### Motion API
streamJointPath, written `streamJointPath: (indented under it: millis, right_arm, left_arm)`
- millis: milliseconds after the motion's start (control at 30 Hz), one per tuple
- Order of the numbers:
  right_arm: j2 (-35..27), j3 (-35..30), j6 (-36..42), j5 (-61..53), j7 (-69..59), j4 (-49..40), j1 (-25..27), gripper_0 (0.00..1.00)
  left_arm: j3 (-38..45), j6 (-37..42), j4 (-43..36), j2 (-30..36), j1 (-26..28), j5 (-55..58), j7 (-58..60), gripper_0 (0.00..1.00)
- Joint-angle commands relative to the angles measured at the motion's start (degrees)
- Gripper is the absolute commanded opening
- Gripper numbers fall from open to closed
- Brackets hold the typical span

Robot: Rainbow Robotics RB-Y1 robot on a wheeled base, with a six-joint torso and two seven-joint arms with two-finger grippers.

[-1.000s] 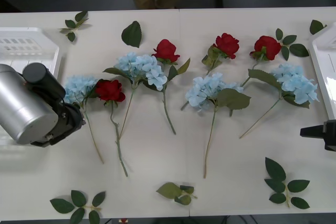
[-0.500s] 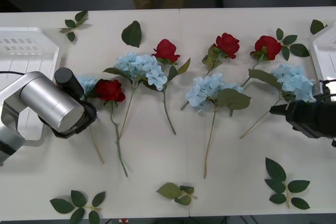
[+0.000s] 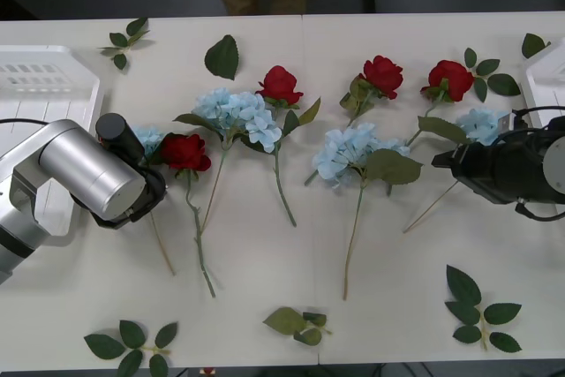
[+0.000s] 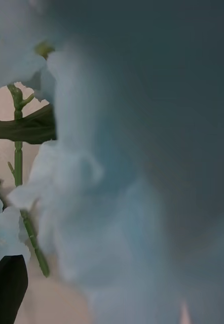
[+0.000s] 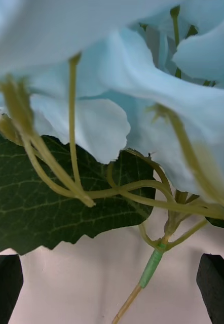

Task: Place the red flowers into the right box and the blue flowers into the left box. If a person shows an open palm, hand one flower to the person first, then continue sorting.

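Hydrangea petals crowd both wrist cameras. The left gripper (image 5: 112, 283) hovers over the leftmost of the blue flowers (image 3: 146, 140), beside a red flower (image 3: 185, 152) on the surface (image 3: 265, 262); its fingers (image 5: 5, 288) stand apart, either side of the thin green stem (image 5: 151, 266), gripping nothing. The right gripper (image 3: 446, 163) sits against the rightmost blue flower (image 3: 481, 125) near the right box (image 3: 540, 94); its fingers are spread. These flowers look very light, with soft, crushable heads and wiry, slippery stems. The stem just under the cluster seems the best hold, not the petals or the leaf (image 5: 51, 202).
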Motion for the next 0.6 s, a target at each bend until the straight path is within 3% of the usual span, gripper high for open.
streamJointPath:
  millis: [33, 167, 233, 300, 333, 367, 400, 500, 600]
  right_arm:
    - [1.0, 4.2, -5.8, 1.6, -1.6, 4.3, -3.3, 0.99]
    - [1.0, 6.3, -9.0, 2.1, -1.6, 6.9, -4.1, 0.99]
    - [0.9, 7.0, -9.8, 2.3, -1.7, 7.5, -4.6, 0.91]
    - [1.0, 7.2, -10.4, 2.6, -1.8, 7.8, -4.8, 0.54]
    - [1.0, 7.3, -10.4, 2.6, -1.8, 7.8, -4.8, 0.43]
    - [1.0, 7.2, -10.4, 2.6, -1.7, 7.8, -4.9, 0.22]
    - [1.0, 7.2, -10.4, 2.6, -1.7, 7.8, -4.8, 0.05]
    - [1.0, 7.1, -10.4, 2.6, -1.2, 7.8, -4.8, 0.0]
    - [0.5, 5.8, -9.7, 1.1, -0.4, 7.6, -4.8, 0.0]
  left_arm:
    - [-1.6, -2.3, 2.1, -0.5, -2.1, -0.8, -2.7, 1.0]
    - [-2.0, -5.4, 4.3, -0.6, -2.2, -0.4, -3.3, 1.0]
    - [-2.0, -5.8, 4.8, -0.5, -2.2, -0.4, -3.4, 1.0]
    - [-2.0, -5.8, 4.8, -0.6, -2.2, 0.0, -3.7, 1.0]
    - [-2.0, -5.8, 4.8, -0.5, -2.1, 0.0, -3.8, 1.0]
    - [-2.0, -5.8, 4.8, -0.6, -2.1, 0.1, -3.9, 0.68]
    - [-1.9, -5.8, 4.8, -0.5, -2.2, 0.2, -4.0, 0.2]
    - [-2.0, -5.8, 4.8, -0.5, -2.2, 0.2, -4.5, 0.05]
    - [-1.9, -5.8, 4.8, -0.5, -2.1, 0.2, -5.1, 0.0]
